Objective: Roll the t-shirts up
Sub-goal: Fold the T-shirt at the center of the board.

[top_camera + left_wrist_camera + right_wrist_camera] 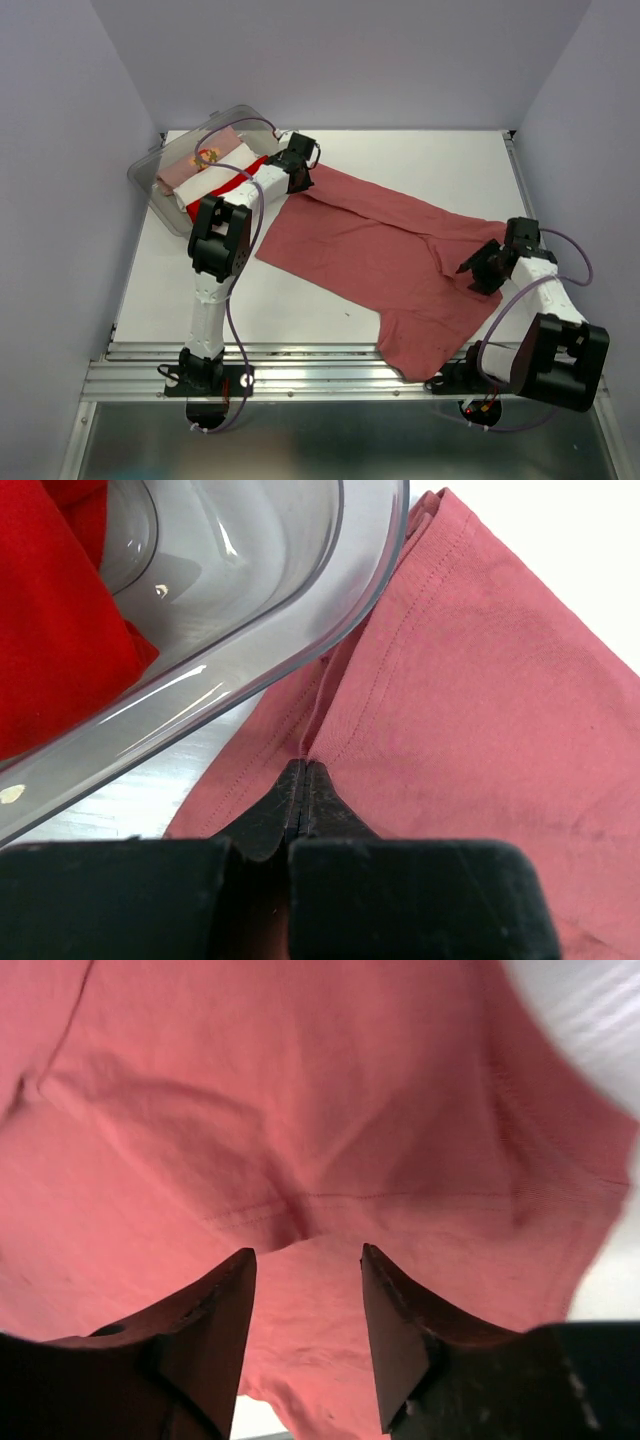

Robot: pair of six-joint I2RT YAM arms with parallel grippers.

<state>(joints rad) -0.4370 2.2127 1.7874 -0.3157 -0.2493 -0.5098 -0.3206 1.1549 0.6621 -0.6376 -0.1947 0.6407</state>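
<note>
- While one white table (400, 150) carries everything, one brick-red t-shirt (370, 250) lies spread across its middle.
- One clear tub (150, 190) at the far-left corner holds three rolled tees: pink bundle (200, 158), white bundle (215, 182), bright red bundle (50, 620).
- Of my two grippers, my left gripper (302, 772) is pressed together, pinching a fold of the shirt's edge beside the tub; my right gripper (305, 1260) is spread over the shirt's right side.
- Only the left wrist view shows that pinch; only the overhead view shows the pink and white rolls.

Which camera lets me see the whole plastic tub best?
The top camera: it shows nearly the whole tub with rolled shirts inside. The left wrist camera sees only a piece of its curved wall. The right wrist camera shows none of it.
</note>
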